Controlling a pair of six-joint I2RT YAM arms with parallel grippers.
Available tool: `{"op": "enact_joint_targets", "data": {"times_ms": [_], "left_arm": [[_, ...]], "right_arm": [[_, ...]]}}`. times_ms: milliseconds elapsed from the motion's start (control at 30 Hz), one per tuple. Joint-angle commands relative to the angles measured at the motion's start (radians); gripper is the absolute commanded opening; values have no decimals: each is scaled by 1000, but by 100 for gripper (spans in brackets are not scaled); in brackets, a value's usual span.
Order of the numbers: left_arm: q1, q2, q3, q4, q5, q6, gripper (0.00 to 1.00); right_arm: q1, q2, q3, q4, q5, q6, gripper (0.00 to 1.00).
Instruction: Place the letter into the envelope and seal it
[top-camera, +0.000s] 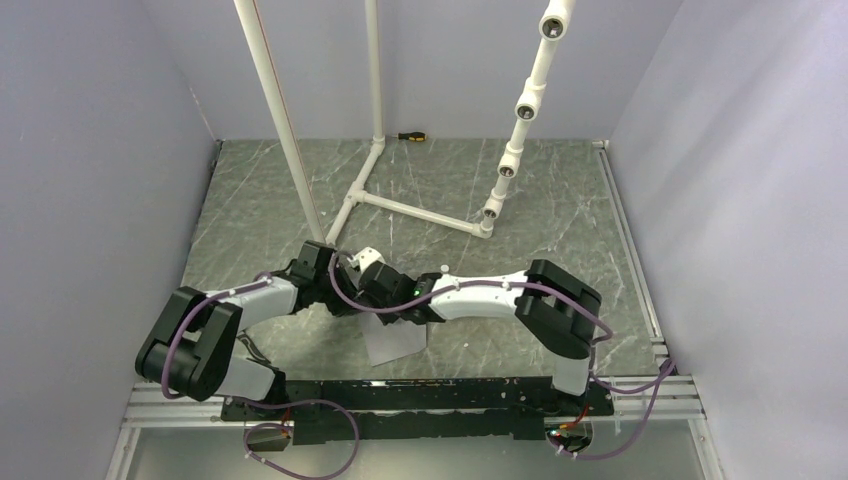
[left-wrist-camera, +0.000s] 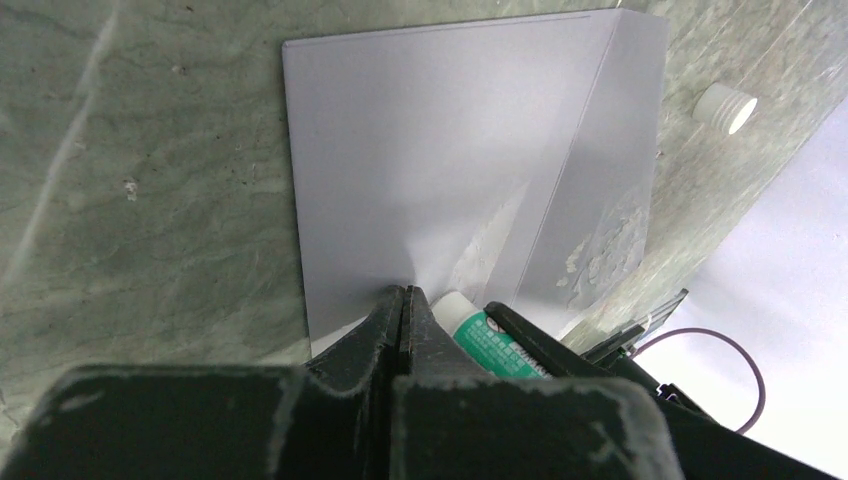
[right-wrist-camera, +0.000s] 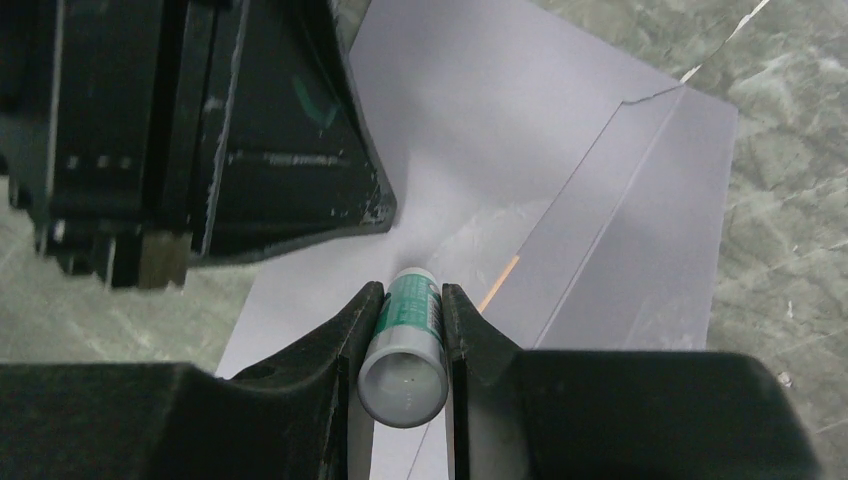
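The pale grey envelope (top-camera: 395, 342) lies flat on the table between the two arms. It fills the left wrist view (left-wrist-camera: 440, 150) and the right wrist view (right-wrist-camera: 520, 130). My left gripper (left-wrist-camera: 403, 295) is shut, with its tips pressed down on the envelope's face. My right gripper (right-wrist-camera: 410, 290) is shut on a green-and-white glue stick (right-wrist-camera: 408, 345). The stick's far end touches the paper beside the left fingertips. The glue stick also shows in the left wrist view (left-wrist-camera: 485, 335). Only a thin orange-tan sliver (right-wrist-camera: 505, 272) shows at a fold seam. The letter is otherwise hidden.
A small white cap (left-wrist-camera: 725, 107) lies on the marble table just past the envelope's corner. A white PVC pipe frame (top-camera: 370, 190) stands at the back. A screwdriver (top-camera: 410, 134) lies by the back wall. Grey walls close in both sides.
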Motion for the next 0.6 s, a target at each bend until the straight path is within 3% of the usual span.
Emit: {"op": "enact_joint_targets", "data": {"times_ms": [0, 267, 567], "left_arm": [[-1, 45, -23, -80, -108, 33, 3], [29, 41, -35, -81, -100, 33, 2], [54, 58, -49, -70, -82, 28, 2]], "right_arm": [[-29, 77, 80, -124, 55, 5, 0], [-37, 78, 82, -178, 98, 55, 0], [24, -5, -52, -145, -16, 24, 0]]}}
